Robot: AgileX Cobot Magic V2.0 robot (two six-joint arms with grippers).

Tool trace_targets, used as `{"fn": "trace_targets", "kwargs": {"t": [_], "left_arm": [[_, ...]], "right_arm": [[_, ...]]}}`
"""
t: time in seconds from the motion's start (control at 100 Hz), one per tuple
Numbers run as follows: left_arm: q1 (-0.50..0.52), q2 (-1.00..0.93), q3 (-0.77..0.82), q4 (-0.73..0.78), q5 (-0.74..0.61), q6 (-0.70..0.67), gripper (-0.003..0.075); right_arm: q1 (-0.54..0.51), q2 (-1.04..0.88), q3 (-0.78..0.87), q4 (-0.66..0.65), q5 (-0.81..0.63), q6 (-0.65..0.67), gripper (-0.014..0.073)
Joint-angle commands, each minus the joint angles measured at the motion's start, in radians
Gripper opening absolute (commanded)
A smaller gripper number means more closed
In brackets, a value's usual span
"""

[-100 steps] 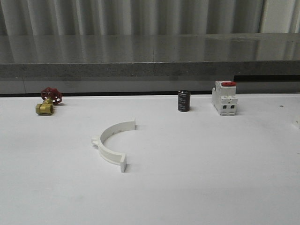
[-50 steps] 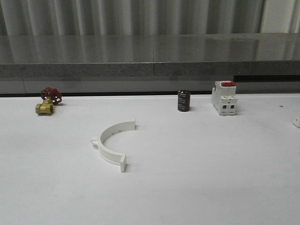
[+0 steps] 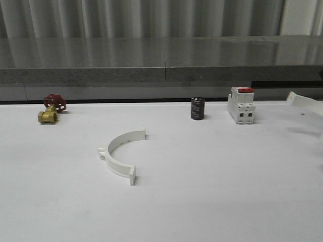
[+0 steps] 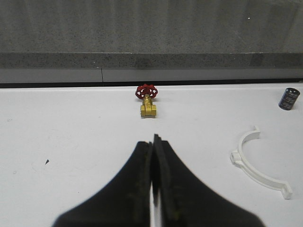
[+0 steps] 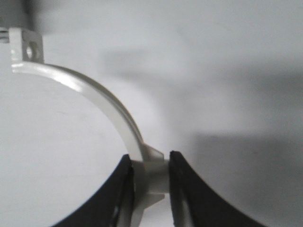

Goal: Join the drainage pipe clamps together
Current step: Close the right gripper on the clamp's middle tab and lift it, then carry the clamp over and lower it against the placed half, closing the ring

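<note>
At the table's [image 3: 212, 201] centre-left lies one clamp half [image 3: 120, 154], its arc bulging toward 9 o'clock; the second clamp half [image 5: 90, 97] is pinched between the right gripper's [image 5: 150, 182] fingers at 3 o'clock, raised. The left gripper [image 4: 152, 175] is clenched on nothing

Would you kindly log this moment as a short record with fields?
left gripper: shut, holds nothing
right gripper: shut on second clamp half, lifted at right edge
first clamp half: flat on table, untouched
brass valve with red handwheel: far left
dark cylinder: far centre
white switch with red top: beside cylinder
</note>
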State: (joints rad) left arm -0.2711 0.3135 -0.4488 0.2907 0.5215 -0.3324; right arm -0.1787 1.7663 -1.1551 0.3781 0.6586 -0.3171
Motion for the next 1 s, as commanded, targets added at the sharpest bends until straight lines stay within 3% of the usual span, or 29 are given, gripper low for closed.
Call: {"fn": "trace_targets", "kwargs": {"t": [0.0, 0.25, 0.43, 0.56, 0.65, 0.75, 0.99], "left_arm": [[0.004, 0.009, -0.026, 0.008, -0.068, -0.001, -0.0021], [0.004, 0.009, -0.026, 0.008, -0.069, -0.001, -0.0021], [0.004, 0.009, -0.026, 0.008, -0.070, -0.001, -0.0021], [0.004, 0.009, -0.026, 0.008, -0.072, -0.001, -0.0021], [0.004, 0.009, -0.026, 0.008, -0.072, -0.001, -0.0021], [0.004, 0.009, -0.026, 0.008, -0.072, -0.001, -0.0021], [0.004, 0.009, -0.026, 0.008, -0.072, -0.001, -0.0021]], "right_arm": [[0.073, -0.097, -0.031, 0.014, 0.006, 0.091, 0.0050], [0.368, -0.144, -0.031, -0.124, -0.018, 0.355, 0.0050], [0.562, -0.117, -0.056, -0.406, -0.011, 0.734, 0.0050], [0.672, -0.076, -0.119, -0.664, 0.077, 1.059, 0.0050], [0.721, -0.036, -0.162, -0.786, 0.155, 1.212, 0.0050], [0.767, 0.009, -0.206, -0.822, 0.167, 1.277, 0.0050], [0.838, 0.116, -0.299, -0.805, 0.160, 1.293, 0.0050]]}}
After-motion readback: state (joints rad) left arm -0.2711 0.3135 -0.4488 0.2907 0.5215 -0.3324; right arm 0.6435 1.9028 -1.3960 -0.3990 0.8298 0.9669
